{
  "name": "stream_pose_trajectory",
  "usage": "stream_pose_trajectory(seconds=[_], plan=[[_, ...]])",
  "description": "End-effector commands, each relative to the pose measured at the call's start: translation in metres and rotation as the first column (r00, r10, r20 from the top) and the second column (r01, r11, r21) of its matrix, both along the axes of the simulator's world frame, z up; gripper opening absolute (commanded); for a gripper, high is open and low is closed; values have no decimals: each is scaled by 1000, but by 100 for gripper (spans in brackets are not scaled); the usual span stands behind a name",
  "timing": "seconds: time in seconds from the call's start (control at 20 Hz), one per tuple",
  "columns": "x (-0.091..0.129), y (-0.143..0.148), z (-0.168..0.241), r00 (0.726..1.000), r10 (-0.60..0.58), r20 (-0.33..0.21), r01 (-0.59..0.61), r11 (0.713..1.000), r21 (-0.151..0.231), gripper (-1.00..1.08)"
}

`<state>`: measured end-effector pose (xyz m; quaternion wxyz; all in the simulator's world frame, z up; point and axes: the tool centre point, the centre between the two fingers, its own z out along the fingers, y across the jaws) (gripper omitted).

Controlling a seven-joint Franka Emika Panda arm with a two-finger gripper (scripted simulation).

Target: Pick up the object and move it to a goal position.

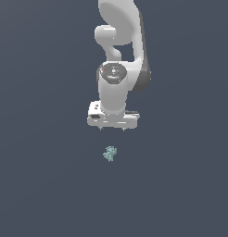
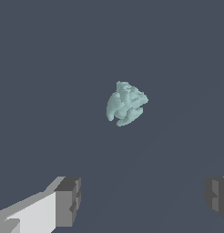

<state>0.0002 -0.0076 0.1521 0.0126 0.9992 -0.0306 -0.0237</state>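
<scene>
The object (image 1: 109, 153) is a tiny pale teal lumpy thing lying on the dark grey floor, alone in the exterior view. It also shows in the wrist view (image 2: 126, 103), between and beyond the two fingers. My white gripper (image 1: 112, 129) hangs above it, pointing down, with a clear gap to the object. Its jaws stand wide apart and empty. In the wrist view the gripper (image 2: 143, 200) shows one grey-tipped finger (image 2: 68, 201) and the other at the frame's edge (image 2: 218, 198).
The flat dark grey floor (image 1: 41, 185) spreads all around. The white arm (image 1: 120, 41) rises behind the gripper. Nothing else shows.
</scene>
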Motion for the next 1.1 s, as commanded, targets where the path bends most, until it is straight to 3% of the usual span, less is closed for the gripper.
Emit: stream_pose_trajectory(seconds=[0.0, 0.55, 1.05], plan=[[7, -1, -7, 999, -39, 5, 39, 999, 2, 100], [51, -10, -50, 960, -276, 38, 275, 961, 17, 100], [65, -13, -67, 934, -354, 48, 353, 935, 24, 100]])
